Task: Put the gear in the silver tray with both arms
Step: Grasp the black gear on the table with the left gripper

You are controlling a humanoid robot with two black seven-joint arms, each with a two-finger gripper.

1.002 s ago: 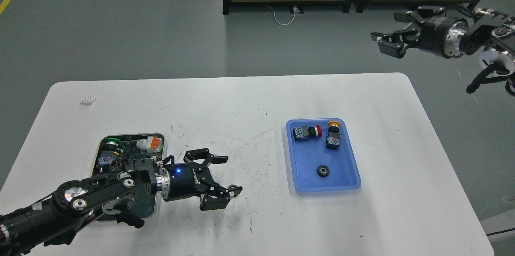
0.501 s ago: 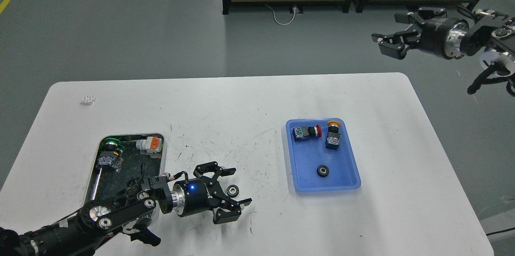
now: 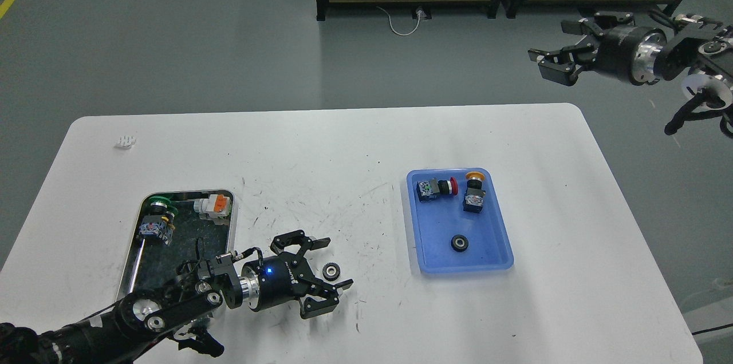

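Note:
A small black toothed gear [image 3: 330, 270] lies on the white table, right of the silver tray [image 3: 231, 225]. My left gripper [image 3: 334, 264] is open and low over the table, its two fingers either side of the gear and not closed on it. The silver tray sits at the front left and holds a green-capped button [image 3: 154, 218] and an orange-and-white part [image 3: 215, 204]. My left arm crosses the tray's near corner. My right gripper [image 3: 551, 48] is open and empty, raised high beyond the table's far right corner.
A blue plastic tray [image 3: 492, 255] right of centre holds two push buttons [image 3: 436, 188] [image 3: 474, 195] and a black wheel [image 3: 459, 242]. A small white piece [image 3: 125, 141] lies at the far left. A dark cabinet stands behind the table.
My left arm has lowered and still crosses the silver tray. The gear, which was at the lower fingertip, now lies between the open fingers. The right arm has barely moved.

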